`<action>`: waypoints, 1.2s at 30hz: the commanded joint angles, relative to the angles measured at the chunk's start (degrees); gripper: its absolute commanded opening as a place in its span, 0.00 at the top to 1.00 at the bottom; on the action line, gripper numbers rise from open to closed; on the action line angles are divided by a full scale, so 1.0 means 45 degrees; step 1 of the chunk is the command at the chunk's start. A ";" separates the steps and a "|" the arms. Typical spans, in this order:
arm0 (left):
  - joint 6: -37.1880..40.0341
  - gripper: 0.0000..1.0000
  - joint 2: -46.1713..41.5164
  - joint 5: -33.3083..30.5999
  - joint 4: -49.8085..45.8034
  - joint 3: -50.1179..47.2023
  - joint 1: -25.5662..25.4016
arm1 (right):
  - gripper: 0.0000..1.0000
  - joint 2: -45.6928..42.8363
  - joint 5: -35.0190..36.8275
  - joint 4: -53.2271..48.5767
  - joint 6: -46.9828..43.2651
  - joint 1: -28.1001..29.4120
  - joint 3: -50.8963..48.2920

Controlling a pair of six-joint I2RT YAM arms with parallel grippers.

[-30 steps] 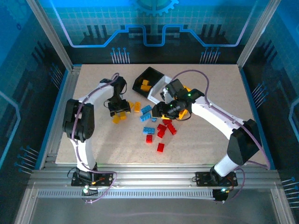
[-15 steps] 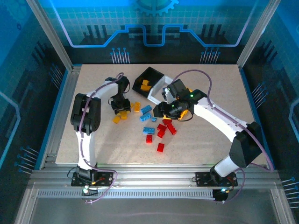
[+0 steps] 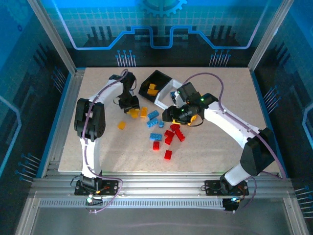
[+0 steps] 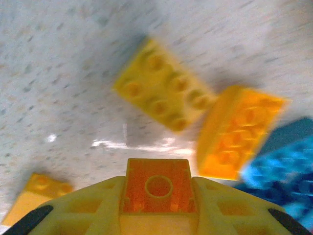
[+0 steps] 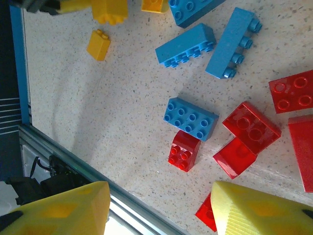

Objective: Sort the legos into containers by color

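1 small orange studded plastic brick [image 4: 157, 190] clamped between fingers of left gripper [image 3: 131, 106], near 2 loose orange bricks [image 4: 164, 93]. Judged light, rigid, slick; flat side walls to be gripped. Right gripper [image 5: 159, 198] fingers apart, empty.

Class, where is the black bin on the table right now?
Seen from above, the black bin sits at the table's far middle, joined to the white bin on its right, the left gripper close on its left.

Bright, even overhead light, soft shadows, heavy blur and a glare streak on the table [image 4: 58, 73] at the left wrist.
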 commanded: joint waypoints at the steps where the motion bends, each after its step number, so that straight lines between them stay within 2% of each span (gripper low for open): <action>1: -0.1660 0.64 -0.0487 0.2285 0.1067 0.1167 0.0155 | 0.41 -0.0654 0.0097 -0.0194 -0.0064 -0.0262 -0.0225; 5: -0.3820 0.64 0.0179 0.3391 0.3423 0.1930 0.0275 | 0.41 -0.0964 0.0117 -0.0155 0.0035 -0.0364 -0.0472; 14: -0.5385 0.64 0.2862 0.2894 0.4674 0.5405 0.0180 | 0.41 -0.2241 0.0575 -0.0272 0.0384 -0.0461 -0.1320; 19: -0.5678 0.50 0.4322 0.3153 0.4392 0.7563 0.0081 | 0.41 -0.2786 0.0714 -0.0331 0.0542 -0.0588 -0.1773; 22: -0.5704 0.44 0.4440 0.3291 0.4380 0.7965 0.0012 | 0.41 -0.2893 0.0751 -0.0285 0.0552 -0.0629 -0.1853; 26: -0.4584 0.39 0.3811 0.3041 0.3214 0.7904 -0.0046 | 0.41 -0.2818 0.0686 -0.0160 0.0547 -0.0641 -0.1819; 30: -0.2227 0.38 0.2590 0.1968 0.0684 0.7081 -0.0207 | 0.41 -0.2610 0.0577 -0.0082 0.0398 -0.0677 -0.1736; 33: -0.0430 0.40 0.1506 0.0868 -0.0418 0.5309 -0.0513 | 0.41 -0.2382 0.0387 0.0025 0.0316 -0.0692 -0.1718; 36: 0.0553 0.43 0.0399 -0.0049 -0.0036 0.2845 -0.0788 | 0.41 -0.2049 0.0167 0.0108 0.0242 -0.0698 -0.1546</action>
